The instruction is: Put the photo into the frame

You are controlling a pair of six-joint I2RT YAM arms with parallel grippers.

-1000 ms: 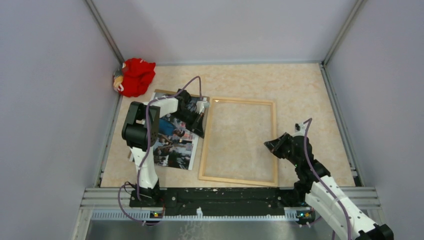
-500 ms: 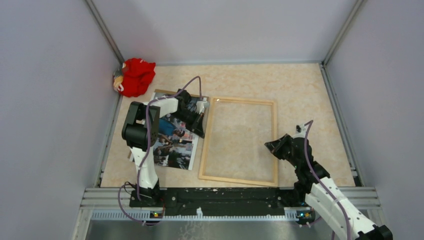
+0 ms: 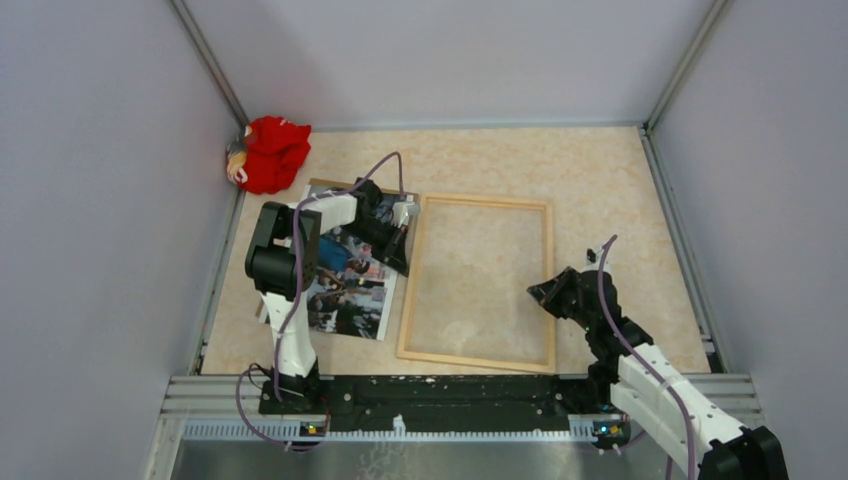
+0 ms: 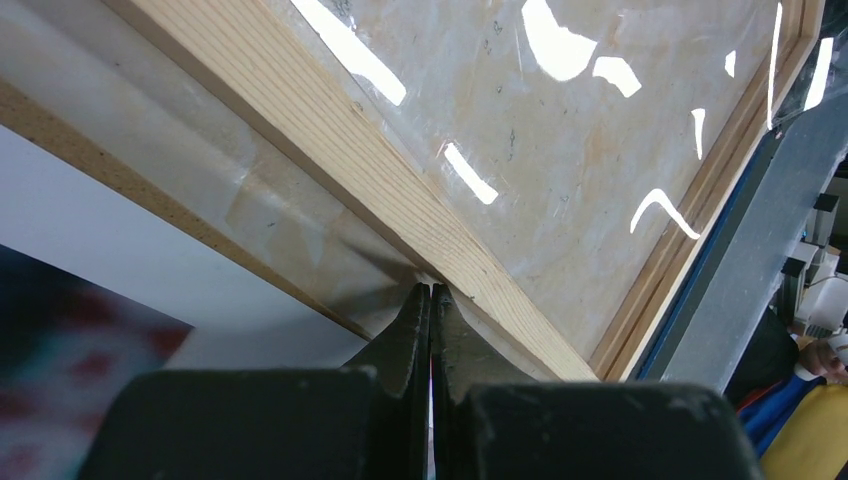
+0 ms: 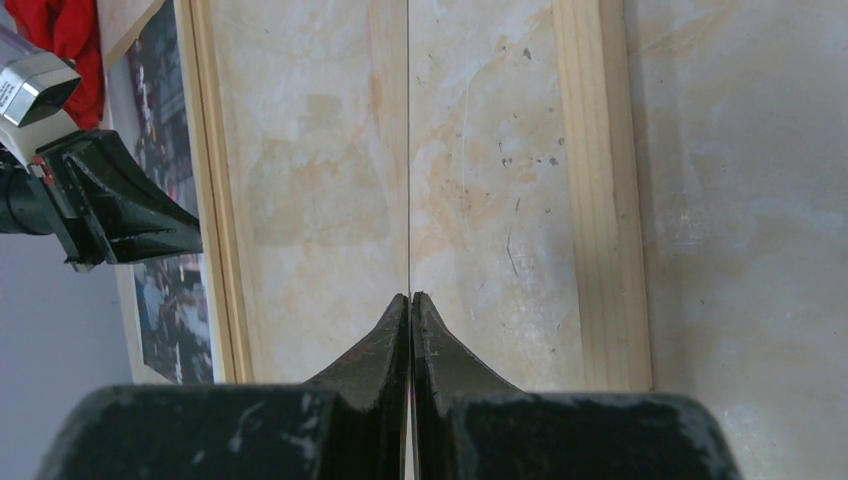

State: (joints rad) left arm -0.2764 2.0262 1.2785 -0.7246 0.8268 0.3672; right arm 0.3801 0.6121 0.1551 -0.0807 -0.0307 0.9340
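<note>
The light-wood frame [image 3: 548,280] lies flat in the middle of the table, with its clear pane [image 4: 560,170] in it. The photo [image 3: 352,300] lies picture-up to its left, on a brown backing board [image 3: 322,186]. My left gripper [image 3: 404,236] is shut. Its tips [image 4: 431,292] rest on the table against the outer side of the frame's left rail [image 4: 400,190], beside the board's edge [image 4: 150,195]. My right gripper [image 3: 540,293] is shut too, low over the pane just inside the right rail [image 5: 590,200]. A thin straight line runs on from its tips [image 5: 410,297].
A red cloth toy [image 3: 270,152] sits in the far left corner. Grey walls close in the table on three sides. The black base rail [image 3: 440,390] runs along the near edge. The right wrist view shows the left gripper [image 5: 120,210] across the frame.
The right arm has come down slightly, its gripper staying by the right rail. The left arm, frame and photo have not moved.
</note>
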